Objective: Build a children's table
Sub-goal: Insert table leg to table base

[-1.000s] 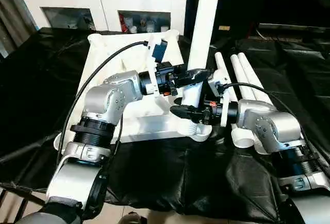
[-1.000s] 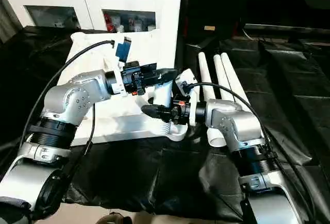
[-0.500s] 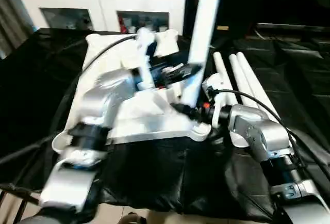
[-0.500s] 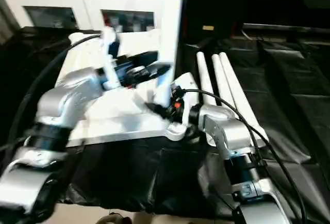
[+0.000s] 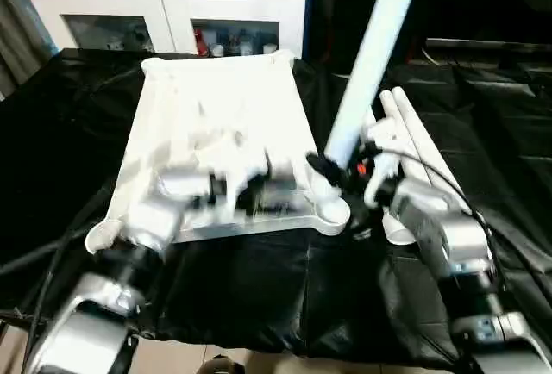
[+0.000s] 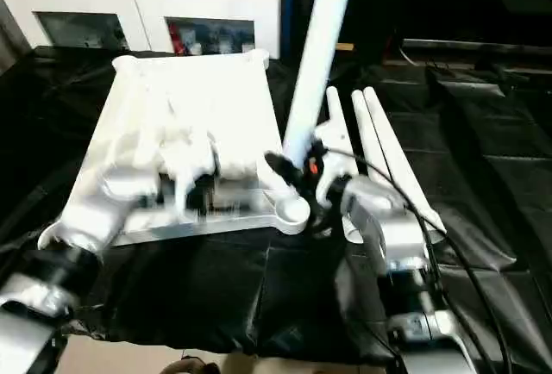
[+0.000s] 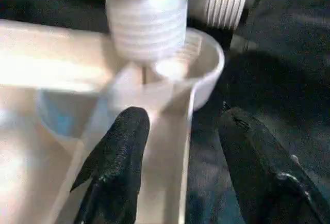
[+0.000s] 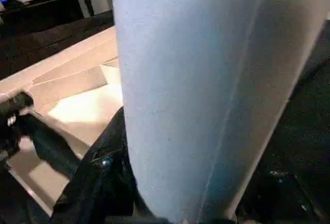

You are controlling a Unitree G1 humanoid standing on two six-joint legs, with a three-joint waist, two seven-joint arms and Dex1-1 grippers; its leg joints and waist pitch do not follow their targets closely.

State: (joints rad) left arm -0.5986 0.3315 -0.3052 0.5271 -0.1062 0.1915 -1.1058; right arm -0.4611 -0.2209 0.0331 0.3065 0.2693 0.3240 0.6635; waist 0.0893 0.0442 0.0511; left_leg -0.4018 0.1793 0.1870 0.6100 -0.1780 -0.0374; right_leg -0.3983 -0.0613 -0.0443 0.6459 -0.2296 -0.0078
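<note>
Your right gripper (image 5: pixel 332 170) is clamped on the lower end of one white table leg (image 5: pixel 373 57), which leans up and away from the near right corner socket (image 5: pixel 329 211) of the tabletop (image 5: pixel 220 107). In the left wrist view the leg's ribbed, threaded end (image 7: pixel 147 20) hangs just above that socket, not yet seated. Your left gripper (image 7: pixel 180 146) is released, its black fingers (image 7: pixel 119 154) spread to either side of the tabletop's rim beside the socket, holding nothing.

The tabletop lies underside up on the black cloth (image 5: pixel 285 296), toward the cloth's middle, one short edge facing the white cabinet (image 5: pixel 172 3) behind it. It is white plastic, rectangular, with raised ribs and a rounded socket at each corner. The remaining legs (image 5: pixel 412 137) lie side by side on the cloth along its right edge, tapered white tubes.

Judge the leg as light, stiff and smooth: a hollow plastic tube that may slip or twist in the fingers, and its length gives the top end a lot of sway. Hold it low, near the threads, as you do now. The tabletop looks light too, so it may slide on the cloth when you push down; steady it at the rim by the socket. The threads could cross if the leg goes in tilted.
</note>
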